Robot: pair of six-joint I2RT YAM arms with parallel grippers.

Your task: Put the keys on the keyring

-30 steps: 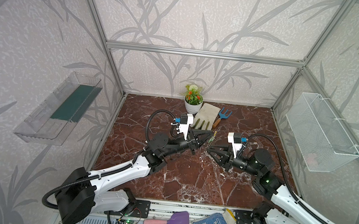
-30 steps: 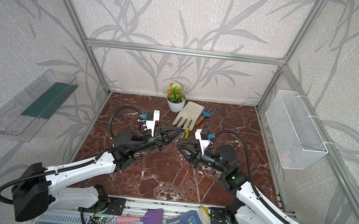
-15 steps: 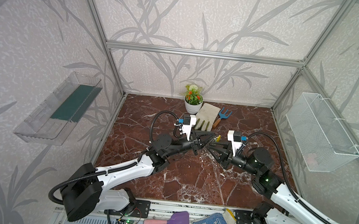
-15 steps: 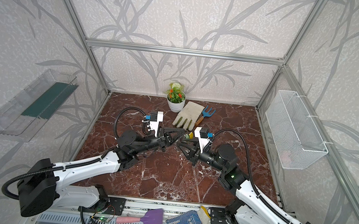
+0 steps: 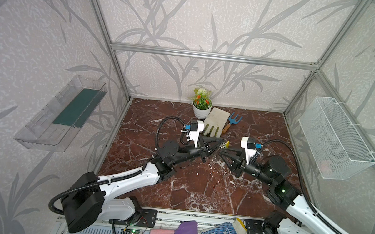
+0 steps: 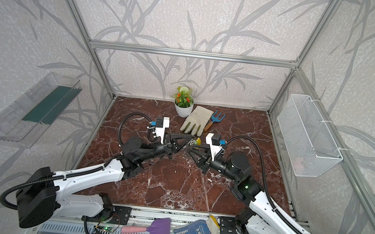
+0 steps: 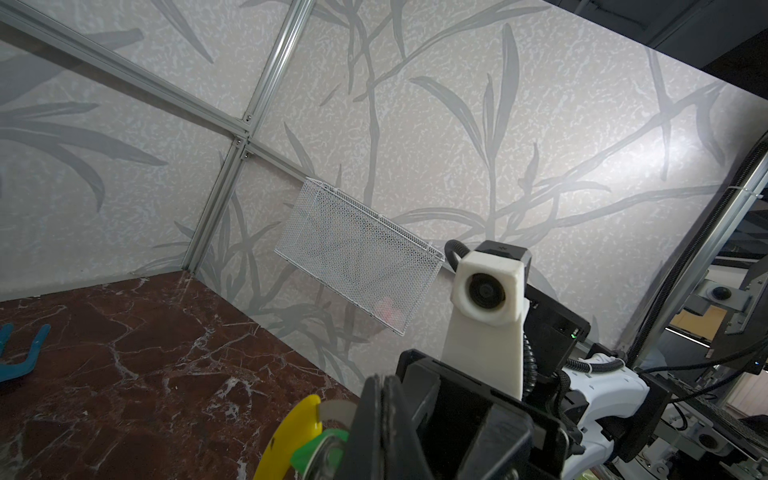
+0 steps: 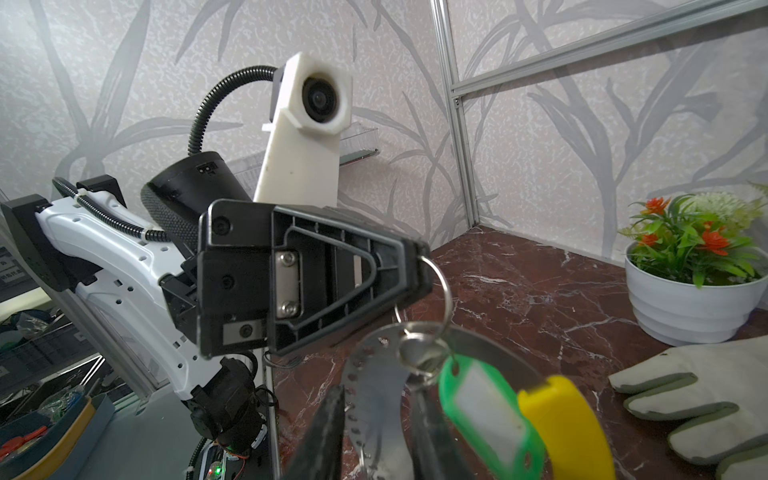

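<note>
Over the counter's middle, the left pincer is reaching farther than a second ago. The left pincer is gripping the keyring aloft, keys dangling alongside, the right open and empty. Threading is probably starting.

- White arm shells, black joints, there!
- Ribbed black cables curling.
- Chunky white camera mounts.
- Black triangular fingers, silver screws.
- Green light glowing.
</note>
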